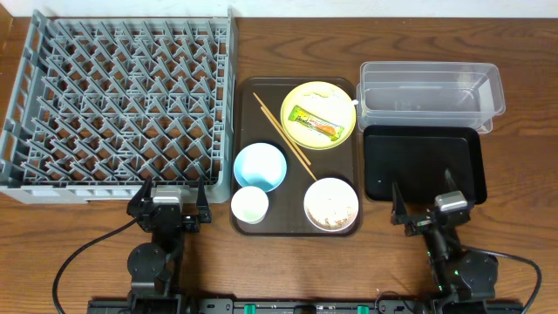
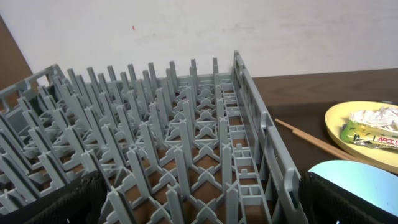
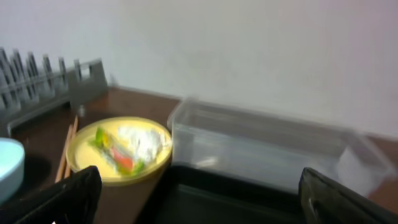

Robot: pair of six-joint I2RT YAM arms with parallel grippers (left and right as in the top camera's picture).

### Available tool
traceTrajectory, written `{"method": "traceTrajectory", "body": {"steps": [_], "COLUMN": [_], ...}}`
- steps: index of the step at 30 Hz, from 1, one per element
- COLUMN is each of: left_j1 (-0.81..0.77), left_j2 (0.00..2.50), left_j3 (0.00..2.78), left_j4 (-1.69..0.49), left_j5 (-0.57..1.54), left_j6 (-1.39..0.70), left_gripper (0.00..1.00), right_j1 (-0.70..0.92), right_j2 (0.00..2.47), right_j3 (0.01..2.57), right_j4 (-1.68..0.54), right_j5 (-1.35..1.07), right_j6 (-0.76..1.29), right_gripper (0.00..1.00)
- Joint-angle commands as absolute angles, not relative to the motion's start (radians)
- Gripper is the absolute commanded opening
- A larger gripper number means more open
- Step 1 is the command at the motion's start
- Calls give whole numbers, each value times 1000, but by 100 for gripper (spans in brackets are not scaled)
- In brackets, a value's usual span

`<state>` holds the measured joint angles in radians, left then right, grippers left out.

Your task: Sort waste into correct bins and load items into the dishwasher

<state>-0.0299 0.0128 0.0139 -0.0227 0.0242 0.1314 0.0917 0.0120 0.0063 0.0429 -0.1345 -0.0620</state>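
Note:
The grey dishwasher rack stands at the left with nothing in it. A yellow plate holds a green-and-orange wrapper and a white tissue. Chopsticks, a light blue bowl, a white cup and a white-pinkish bowl with rice scraps lie nearby. The clear tub and the black bin tray sit at the right. My left gripper is open at the rack's near edge. My right gripper is open at the black tray's near edge.
The dishes all rest on a dark brown serving tray between the rack and the bins. Both arm bases stand at the table's near edge, with cables trailing along the wood.

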Motion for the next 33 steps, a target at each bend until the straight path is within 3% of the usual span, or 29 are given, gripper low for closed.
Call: {"method": "traceTrajectory", "body": {"steps": [1, 12, 25, 33], "left_j1": [-34, -34, -34, -34], "left_j2": [7, 7, 7, 7], "left_j3": [4, 4, 4, 4], "left_j4": [-71, -71, -71, -71], "left_j5": [14, 15, 15, 14], "left_j6": [138, 138, 138, 138], "left_gripper": [99, 99, 99, 99], "right_j1": [85, 85, 85, 92], "right_j2": [8, 162, 775, 1149], "right_j3": [10, 223, 747, 1173], "right_j4": [95, 72, -38, -347], "right_j5": [-209, -287, -579, -711], "right_j6": [-46, 2, -54, -90], "right_gripper": [99, 99, 99, 99]}}
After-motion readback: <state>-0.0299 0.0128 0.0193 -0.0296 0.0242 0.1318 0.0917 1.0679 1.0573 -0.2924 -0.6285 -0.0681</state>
